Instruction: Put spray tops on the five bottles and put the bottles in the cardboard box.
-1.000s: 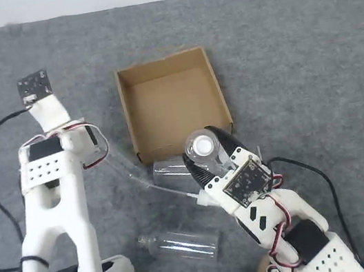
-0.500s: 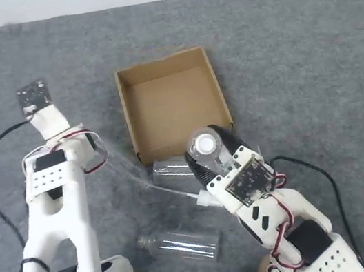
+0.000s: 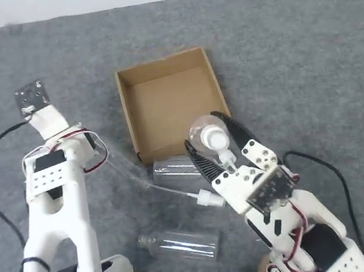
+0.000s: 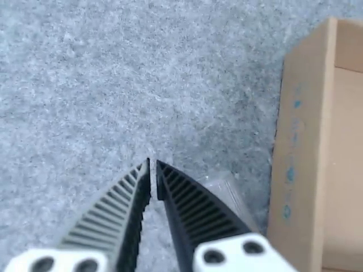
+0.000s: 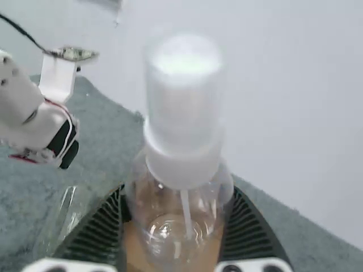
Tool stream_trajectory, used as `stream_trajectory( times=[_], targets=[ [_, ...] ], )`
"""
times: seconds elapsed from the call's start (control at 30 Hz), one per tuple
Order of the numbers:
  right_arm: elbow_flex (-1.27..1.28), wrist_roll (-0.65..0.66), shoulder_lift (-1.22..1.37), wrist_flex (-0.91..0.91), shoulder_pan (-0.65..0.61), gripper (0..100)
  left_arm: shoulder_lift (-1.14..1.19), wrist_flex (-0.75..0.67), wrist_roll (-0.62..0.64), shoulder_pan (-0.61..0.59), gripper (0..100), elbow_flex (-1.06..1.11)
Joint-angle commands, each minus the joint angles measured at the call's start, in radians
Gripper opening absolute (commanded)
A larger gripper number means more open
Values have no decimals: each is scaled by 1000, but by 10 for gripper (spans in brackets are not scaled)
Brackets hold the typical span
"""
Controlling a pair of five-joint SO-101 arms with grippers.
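Bottle (image 5: 181,226) w/ spray top (image 5: 182,113) in R fingers (image 5: 96,238); L fingers (image 4: 187,207) clenched near box (image 4: 317,141).

The high camera is fixed above the table and looks steeply down on the grey carpeted tabletop (image 3: 308,52), far enough off to take in both arms and the open brown cardboard box (image 3: 173,102). The left wrist camera sits behind the left gripper (image 4: 153,170), looking along its black ribbed fingers (image 4: 187,204), close to the carpet, with the box wall just beside them. The right wrist camera sits behind the right gripper (image 5: 177,195), facing almost level toward the white wall (image 5: 295,85), very near the clear plastic bottle (image 5: 181,170) between its fingers. Beyond the fingertips it catches the white left arm (image 5: 34,122), shared with the high view.
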Motion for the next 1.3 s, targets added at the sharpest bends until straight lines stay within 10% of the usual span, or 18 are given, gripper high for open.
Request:
stream_trajectory(
  times=[0.0, 0.83, 1.27],
  targets=[
    [-95, 12, -16, -5, 8, 6, -61, -32, -11, -8, 12, -4],
    [-499, 66, 912, -352, 12, 6, -77, -66, -6, -9, 11, 8],
    [-822, 66, 1334, -352, 12, 6, -496, -181, -9, -8, 11, 306]
  ],
)
